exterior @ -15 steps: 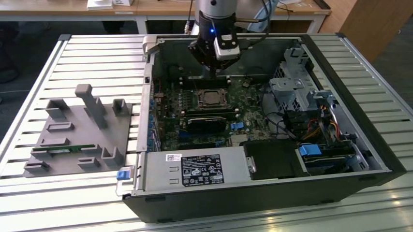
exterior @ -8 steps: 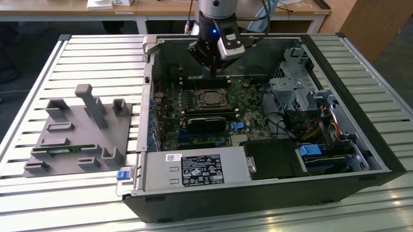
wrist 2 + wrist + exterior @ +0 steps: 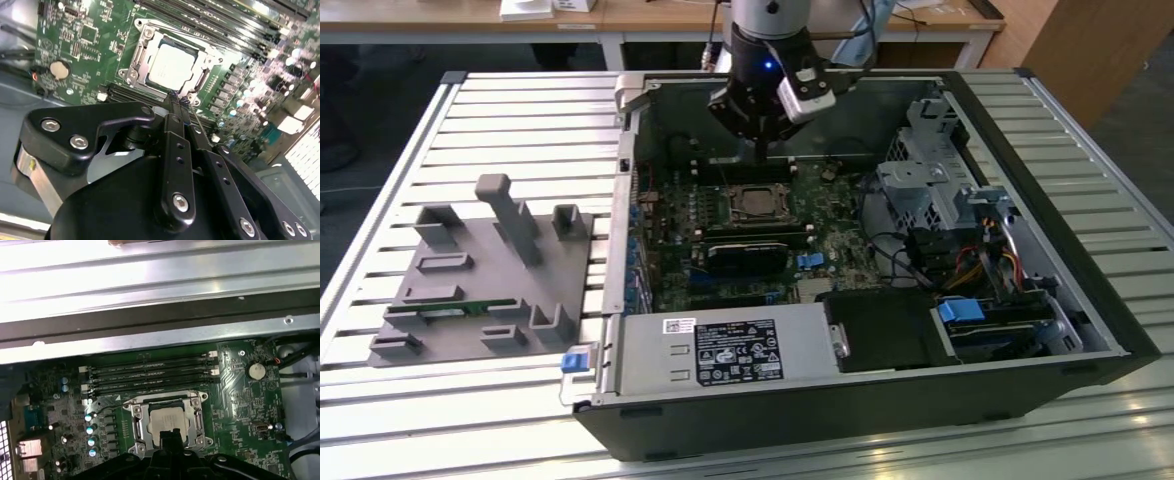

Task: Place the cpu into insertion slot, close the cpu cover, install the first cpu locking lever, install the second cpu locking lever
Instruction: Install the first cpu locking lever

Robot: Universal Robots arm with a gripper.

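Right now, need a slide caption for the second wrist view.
Closed gripper poised at the edge of the silver cover, chip seated beneath it on the green board.

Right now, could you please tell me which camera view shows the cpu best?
The second wrist view: the cpu appears large and unobstructed. The first wrist view shows the cpu with one edge behind the gripper; the exterior view shows it small and far off.
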